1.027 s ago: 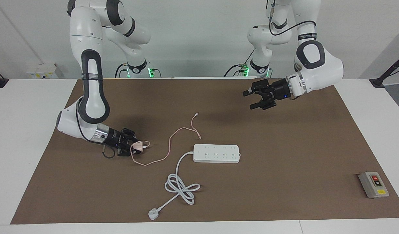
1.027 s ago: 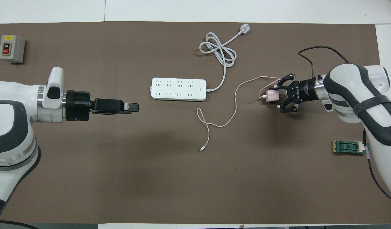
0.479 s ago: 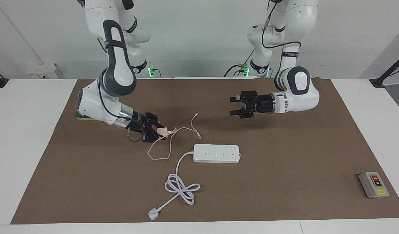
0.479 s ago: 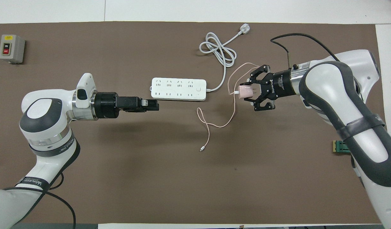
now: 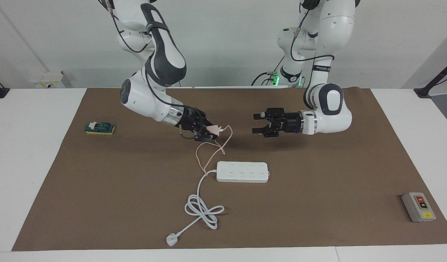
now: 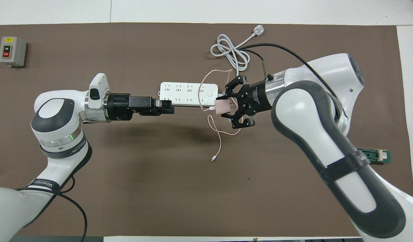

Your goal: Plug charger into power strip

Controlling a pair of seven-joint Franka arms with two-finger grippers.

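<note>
My right arm has swung in from its end of the brown mat (image 5: pixel 318 203) toward the middle, and my left arm has drawn in to meet it; a second ago both were much farther apart. That puts me past the pickup and into the carry, with the plugging-in not yet begun.

The power strip (image 5: pixel 242 171) lies flat near the middle of the mat, a little toward the edge away from me, sockets up, its thick white cord (image 5: pixel 201 203) looping to that edge.

My right gripper (image 5: pixel 208 131) hangs in the air near the strip's cord end, pinching the charger (image 5: pixel 213 129); its pink cable (image 5: pixel 208 153) has been dragged along and now drapes across the strip. My left gripper (image 5: pixel 258 123) hovers facing it, jaws spread, holding nothing; they have narrowed slightly.

The charger's prongs are hard to make out, so I cannot tell which way they face. From above my right gripper covers the strip's cord end.
</note>
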